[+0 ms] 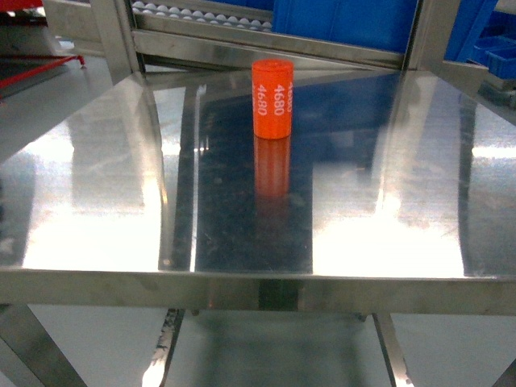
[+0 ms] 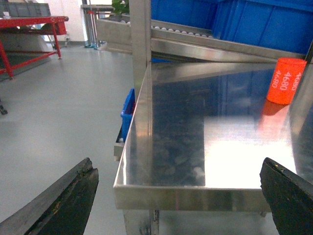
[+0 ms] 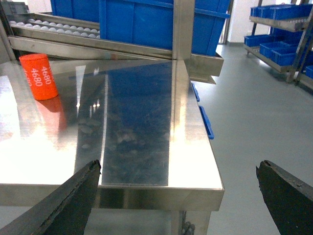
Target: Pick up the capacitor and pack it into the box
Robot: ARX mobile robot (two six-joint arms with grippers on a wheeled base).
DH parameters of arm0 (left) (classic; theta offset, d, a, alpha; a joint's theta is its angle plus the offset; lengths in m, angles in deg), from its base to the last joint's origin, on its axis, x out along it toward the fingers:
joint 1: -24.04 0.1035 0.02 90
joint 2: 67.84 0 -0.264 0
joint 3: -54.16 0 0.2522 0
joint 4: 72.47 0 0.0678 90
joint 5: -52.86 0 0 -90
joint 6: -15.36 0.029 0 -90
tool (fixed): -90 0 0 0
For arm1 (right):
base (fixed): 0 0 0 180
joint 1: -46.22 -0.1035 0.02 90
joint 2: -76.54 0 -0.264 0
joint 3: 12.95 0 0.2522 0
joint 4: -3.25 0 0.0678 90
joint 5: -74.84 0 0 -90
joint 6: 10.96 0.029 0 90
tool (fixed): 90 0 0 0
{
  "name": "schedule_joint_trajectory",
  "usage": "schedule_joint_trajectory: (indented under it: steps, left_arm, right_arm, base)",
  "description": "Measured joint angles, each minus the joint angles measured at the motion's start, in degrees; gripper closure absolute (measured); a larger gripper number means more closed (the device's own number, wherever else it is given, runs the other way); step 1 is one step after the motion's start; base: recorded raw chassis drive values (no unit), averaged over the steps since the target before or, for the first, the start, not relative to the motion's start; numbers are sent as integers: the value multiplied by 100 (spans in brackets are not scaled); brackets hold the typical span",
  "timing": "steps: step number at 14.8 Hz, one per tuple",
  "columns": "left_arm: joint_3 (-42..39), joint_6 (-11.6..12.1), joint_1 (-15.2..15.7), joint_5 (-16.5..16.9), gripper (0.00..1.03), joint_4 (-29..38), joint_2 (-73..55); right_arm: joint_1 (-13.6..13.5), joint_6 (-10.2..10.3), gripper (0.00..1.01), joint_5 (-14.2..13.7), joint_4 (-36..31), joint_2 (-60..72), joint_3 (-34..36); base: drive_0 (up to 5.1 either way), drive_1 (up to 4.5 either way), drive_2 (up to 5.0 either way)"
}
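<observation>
Orange cylindrical capacitor (image 1: 272, 98) marked 4680, upright at twelve o'clock on the shiny steel table (image 1: 97, 201), free for grasping. Left gripper (image 2: 178, 196) and right gripper (image 3: 178, 196) spread wide, empty, short of the near edge. Blue boxes visible behind the table.

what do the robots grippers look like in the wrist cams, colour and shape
Only the fingers show. The left gripper has two black, matte fingers that taper to blunt wedge tips with slightly worn, rough edges. The right gripper looks the same: two black wedge fingers. No cables, markings or arm links are visible, and the head view shows no arms.
</observation>
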Motion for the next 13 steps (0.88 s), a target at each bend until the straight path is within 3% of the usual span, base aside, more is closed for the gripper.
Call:
schedule_joint_trajectory:
  steps: [13]
  left_arm:
    - [0,0,0,-2,5,0,0]
  right_arm:
    - [0,0,3,2,-2,0,0]
  base:
    - [0,0,0]
